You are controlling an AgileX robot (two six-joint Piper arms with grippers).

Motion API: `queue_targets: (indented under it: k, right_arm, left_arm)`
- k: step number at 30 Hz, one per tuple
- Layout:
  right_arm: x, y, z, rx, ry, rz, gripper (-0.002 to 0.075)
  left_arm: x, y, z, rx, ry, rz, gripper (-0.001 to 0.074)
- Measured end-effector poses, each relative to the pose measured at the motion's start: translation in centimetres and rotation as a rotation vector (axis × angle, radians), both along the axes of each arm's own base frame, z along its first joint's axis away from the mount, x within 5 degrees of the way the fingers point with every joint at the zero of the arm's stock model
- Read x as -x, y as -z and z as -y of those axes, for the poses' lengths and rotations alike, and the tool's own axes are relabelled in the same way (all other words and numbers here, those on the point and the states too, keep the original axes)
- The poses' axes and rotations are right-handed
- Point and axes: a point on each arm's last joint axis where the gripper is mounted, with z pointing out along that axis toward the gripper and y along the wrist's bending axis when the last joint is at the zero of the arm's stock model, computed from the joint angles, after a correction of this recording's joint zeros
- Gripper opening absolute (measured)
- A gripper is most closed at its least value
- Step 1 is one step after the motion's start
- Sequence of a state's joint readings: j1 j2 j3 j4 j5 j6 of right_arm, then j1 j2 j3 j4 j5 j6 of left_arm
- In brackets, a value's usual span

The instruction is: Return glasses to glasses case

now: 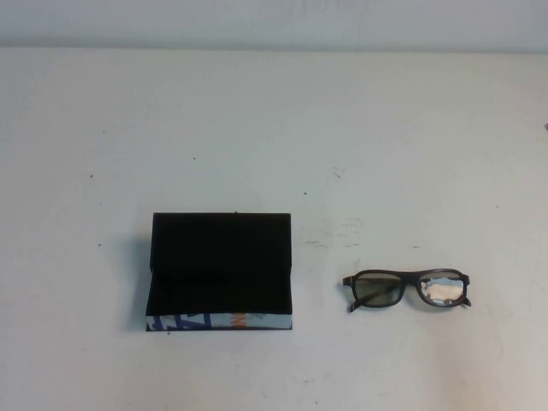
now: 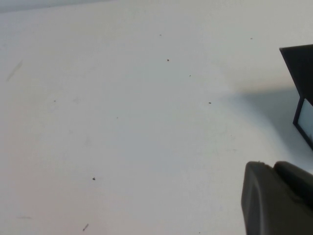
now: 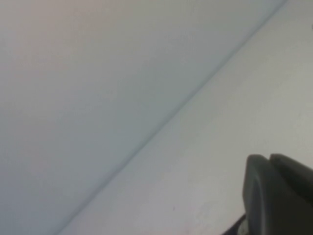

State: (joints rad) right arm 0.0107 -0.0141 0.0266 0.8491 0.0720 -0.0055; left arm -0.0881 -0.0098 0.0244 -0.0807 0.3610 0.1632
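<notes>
The right gripper (image 3: 281, 196), a dark moulded claw seen only in its own wrist view, is clenched on nothing, hanging above bare table out of the high view. Its target, the dark brown-black thick plastic-framed glasses (image 1: 408, 288) with tinted rectangular lenses, lies flat on the robot's right half of the table, apart from this gripper; how far I cannot tell. The glasses sit lenses upright, front toward the robot, with one lens catching a bright glare.

Well to the left of the glasses stands the rectangular black glasses case (image 1: 221, 272), its hinged flap lid raised at the back, black lining showing, and a blue, white and orange patterned strip along the near edge. The left gripper (image 2: 279, 198) hovers out of the high view, well away from the case, over the white table (image 1: 274, 128); whether its fingers are parted I cannot tell.

The risks, as I judge them: the frame is thin and low, so jaws that open late or come down off-centre could skate it across the smooth surface or pinch a lens; a lopsided grip could let the glasses swing and catch the case wall or knock the lid shut
</notes>
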Motion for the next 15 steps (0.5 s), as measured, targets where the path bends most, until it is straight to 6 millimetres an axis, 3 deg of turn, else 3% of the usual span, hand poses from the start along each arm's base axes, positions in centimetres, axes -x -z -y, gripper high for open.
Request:
queue_targets:
  k: [3,7,10,15]
  right_arm:
    - [0.1,-0.3,-1.0,0.009,-0.106,-0.061,-0.0013]
    - [-0.3,-3.2,-2.5,0.112,-0.286,-0.192,-0.0013]
    - [-1.6,-5.7,-3.5,0.233,-0.44,-0.308,-0.0013]
    - [-4.9,-7.7,-4.4,0.368,-0.642,-0.466,-0.0013]
  left_arm:
    - [0.0,0.0,0.0,0.0,0.0,0.0,0.0001]
    - [0.0,0.0,0.0,0.0,0.0,0.0,0.0001]
    - [0.0,0.0,0.0,0.0,0.0,0.0,0.0001]
    - [0.0,0.0,0.0,0.0,0.0,0.0,0.0001]
